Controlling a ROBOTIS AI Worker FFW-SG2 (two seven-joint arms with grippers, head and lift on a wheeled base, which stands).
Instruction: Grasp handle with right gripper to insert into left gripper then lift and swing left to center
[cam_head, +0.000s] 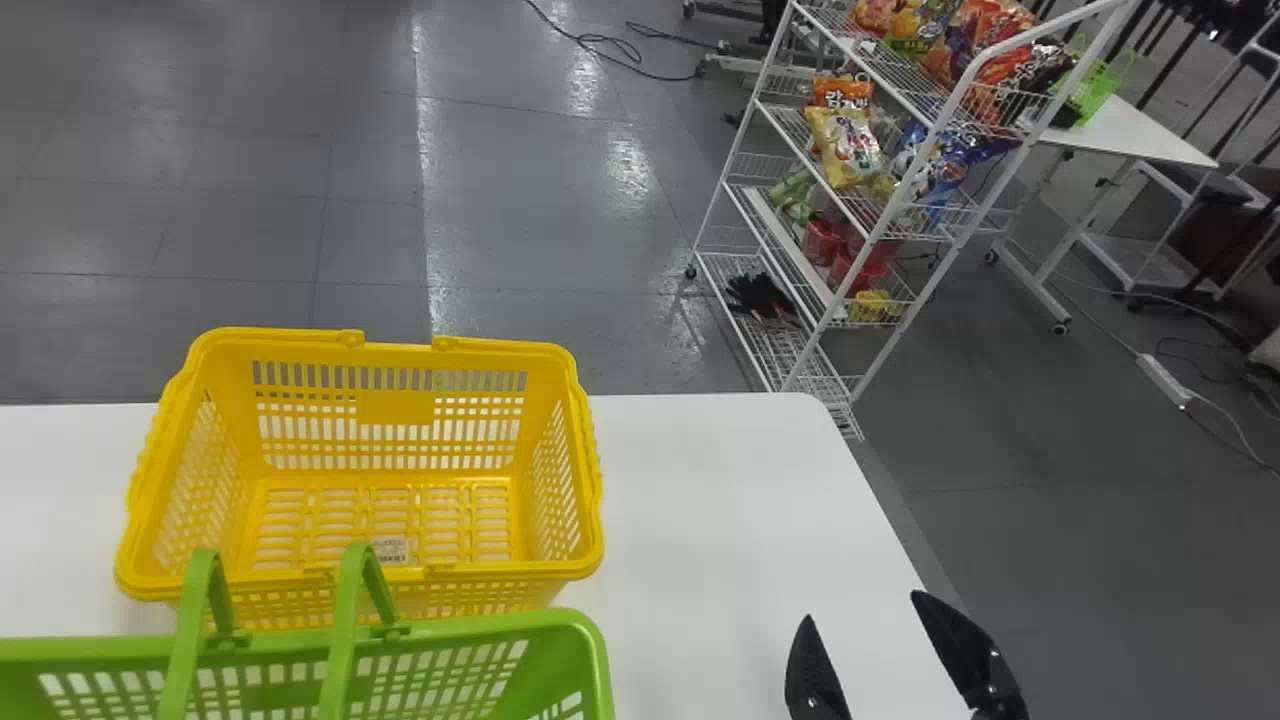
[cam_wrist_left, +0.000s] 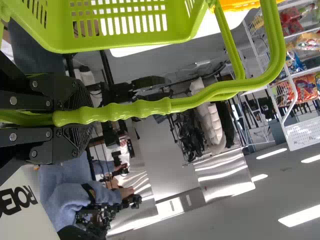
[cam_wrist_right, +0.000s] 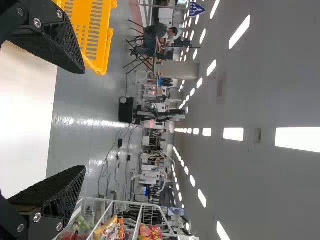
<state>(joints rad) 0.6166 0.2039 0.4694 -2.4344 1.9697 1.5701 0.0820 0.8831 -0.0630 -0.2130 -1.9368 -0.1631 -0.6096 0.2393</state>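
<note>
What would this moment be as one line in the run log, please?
Left pincer: closed on handle of green basket | Yellow basket: on table, beyond green basket | Right pincer: open, empty, right of both baskets

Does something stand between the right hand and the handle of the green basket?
Nothing visible stands between the right hand and the handle, which is in the left hand; the yellow basket sits beyond the green basket.

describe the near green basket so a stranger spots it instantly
Find the white table and its yellow basket. The green basket is nearer the robot, at the head view's bottom left. Its handle is raised and gripped by the left hand; nothing holds the yellow one.
</note>
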